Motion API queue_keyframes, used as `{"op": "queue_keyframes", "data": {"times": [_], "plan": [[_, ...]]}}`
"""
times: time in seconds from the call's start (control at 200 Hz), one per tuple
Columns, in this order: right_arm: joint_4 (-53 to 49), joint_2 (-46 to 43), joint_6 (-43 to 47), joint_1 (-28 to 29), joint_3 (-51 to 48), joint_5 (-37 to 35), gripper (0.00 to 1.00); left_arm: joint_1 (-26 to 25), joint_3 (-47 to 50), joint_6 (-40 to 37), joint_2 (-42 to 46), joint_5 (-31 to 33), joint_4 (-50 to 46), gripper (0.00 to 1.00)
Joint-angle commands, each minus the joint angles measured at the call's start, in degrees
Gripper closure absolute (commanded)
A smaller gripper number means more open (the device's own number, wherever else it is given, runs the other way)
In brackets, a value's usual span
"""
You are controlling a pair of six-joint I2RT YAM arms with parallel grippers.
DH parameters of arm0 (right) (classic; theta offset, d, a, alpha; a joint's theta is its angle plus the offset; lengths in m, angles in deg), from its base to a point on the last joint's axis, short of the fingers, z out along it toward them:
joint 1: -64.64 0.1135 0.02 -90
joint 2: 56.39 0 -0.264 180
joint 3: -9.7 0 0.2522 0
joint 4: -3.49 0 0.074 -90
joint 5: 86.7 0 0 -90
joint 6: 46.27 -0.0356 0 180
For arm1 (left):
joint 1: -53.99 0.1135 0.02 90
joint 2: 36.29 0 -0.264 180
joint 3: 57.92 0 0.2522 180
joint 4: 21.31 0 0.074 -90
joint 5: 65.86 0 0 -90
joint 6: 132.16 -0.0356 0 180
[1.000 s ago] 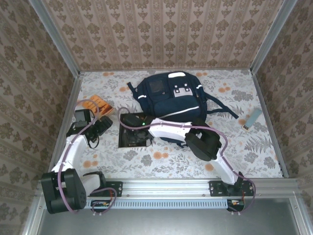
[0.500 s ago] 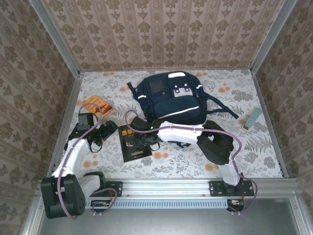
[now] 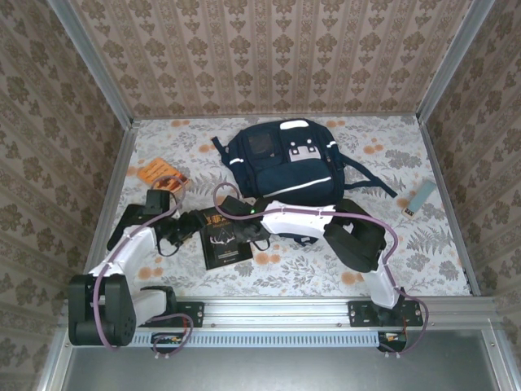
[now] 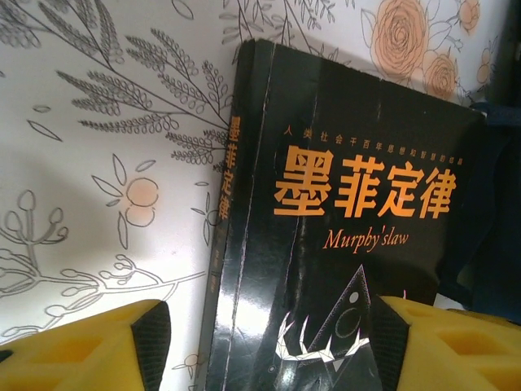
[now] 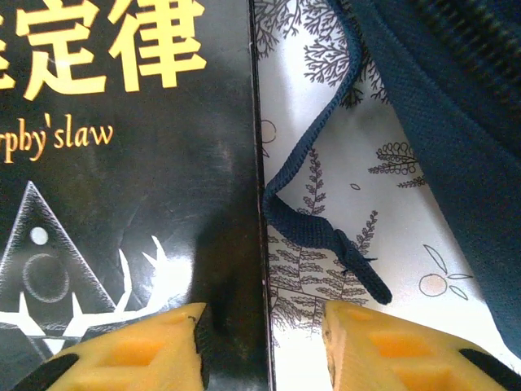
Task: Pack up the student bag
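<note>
Navy student bag (image 3: 281, 163), far centre: packing judged barely begun. Black Murphy's-law book (image 3: 224, 248) lies outside it, nearer. Left gripper (image 4: 269, 326) and right gripper (image 5: 264, 326): fingers apart over the book, grasping nothing.

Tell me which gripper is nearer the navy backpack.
Right. The right gripper is over the edge of the black book next to the backpack, by its loose strap; the left gripper is over the book's spine side, farther off.

The navy student bag (image 3: 281, 167) lies flat at the far middle of the table (image 3: 407, 252), white-striped front up, a strap trailing right.
</note>
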Motion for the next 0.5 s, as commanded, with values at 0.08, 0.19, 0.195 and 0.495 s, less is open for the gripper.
{"op": "queue_keyframes", "data": {"times": [0.08,0.19,0.195,0.495], "plan": [[-0.90,2.86,-0.78,0.10,-0.06,1.15,0.66,-1.62,1.72,0.83,-1.88,-1.06,3.26,0.37],[0.10,3.14,-1.70,0.12,-1.22,1.42,0.68,-2.26,2.05,0.62,-3.10,-1.66,3.67,0.38],[0.09,3.16,-1.75,0.11,-1.29,1.42,0.69,-2.27,2.10,0.61,-3.12,-1.66,3.72,0.38],[2.42,4.06,-2.58,-0.84,-2.83,4.08,0.70,-2.36,2.72,-0.02,-6.99,-5.88,7.12,0.40]]}}
